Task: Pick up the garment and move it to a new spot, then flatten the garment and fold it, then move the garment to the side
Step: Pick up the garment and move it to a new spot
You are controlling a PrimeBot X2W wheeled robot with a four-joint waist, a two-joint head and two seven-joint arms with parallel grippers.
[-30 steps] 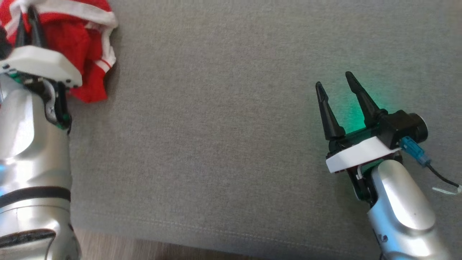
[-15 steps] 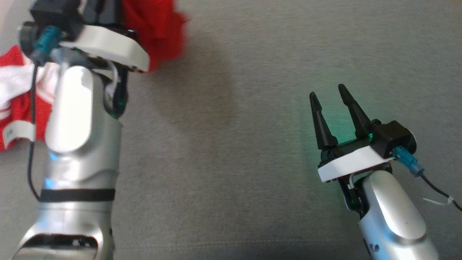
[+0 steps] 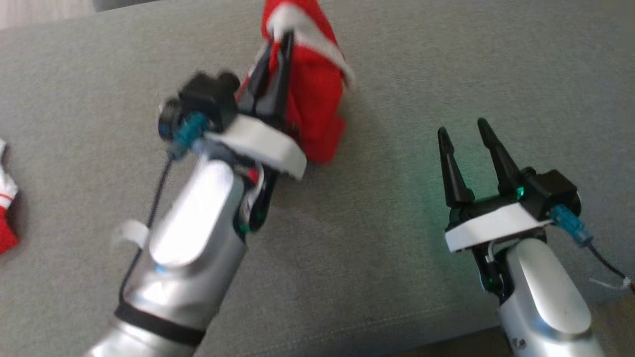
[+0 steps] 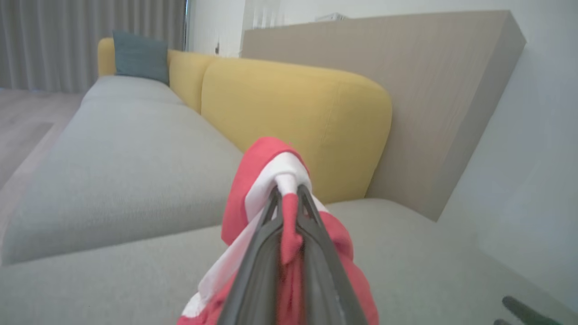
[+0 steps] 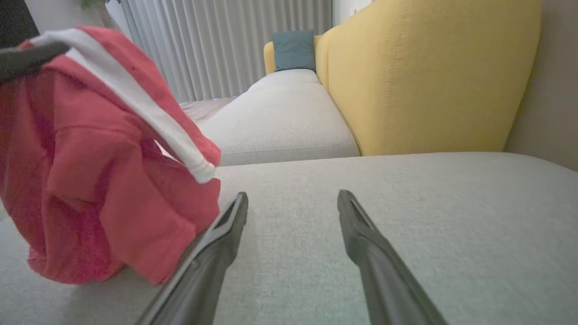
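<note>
The grey sofa seat lies bare ahead of the right gripper and out to its right, open for a pass. Just to that gripper's left the red garment hangs bunched, blocking the way. The yellow backrest walls off the far side. Another red cloth lies at the seat's far left.

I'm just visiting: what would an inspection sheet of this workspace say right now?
Surface: grey sofa seat.
Job's things: red garment with white trim, hanging bunched.
Clutter: another red-and-white cloth at the head view's left edge.
Grippers: left gripper shut on the garment; right gripper open, empty.
Cables: left wrist cable and right wrist cable, black with teal plugs.
Surroundings: yellow backrest, blue cushion, curtains.
</note>
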